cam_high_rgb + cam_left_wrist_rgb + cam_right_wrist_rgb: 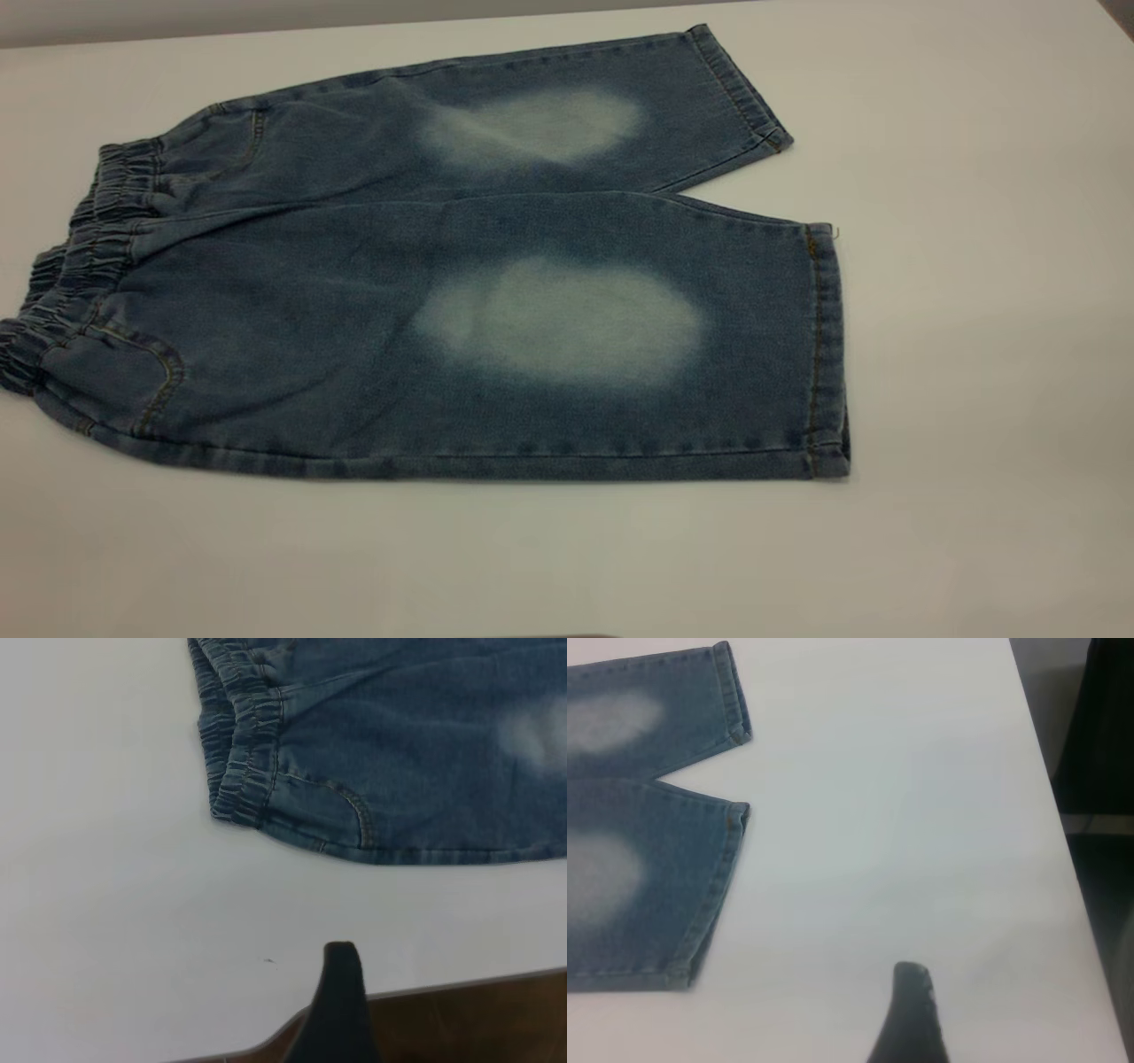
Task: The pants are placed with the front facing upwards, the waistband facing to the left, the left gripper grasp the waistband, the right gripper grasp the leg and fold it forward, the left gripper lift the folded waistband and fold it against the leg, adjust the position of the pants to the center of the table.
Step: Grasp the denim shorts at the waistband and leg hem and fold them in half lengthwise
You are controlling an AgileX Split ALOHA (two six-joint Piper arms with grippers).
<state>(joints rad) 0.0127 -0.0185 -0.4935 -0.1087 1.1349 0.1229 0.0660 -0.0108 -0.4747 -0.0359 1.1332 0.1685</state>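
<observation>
The pants (461,301) lie flat and unfolded on the table (974,354), front up, with a pale oval on each leg. The waistband (66,275) is at the left end and the leg hems (824,354) point right. Neither gripper shows in the exterior view. In the left wrist view, only a black part of my left gripper (341,1010) shows, over the table's front edge and well short of the waistband (244,771). In the right wrist view, a black, white-scuffed part of my right gripper (911,1014) hangs over bare table, apart from the leg hems (718,895).
The table's front edge (461,985) runs close to the left gripper, with brown floor beyond it. In the right wrist view the table's side edge (1050,788) drops off to a dark area. White tabletop surrounds the pants.
</observation>
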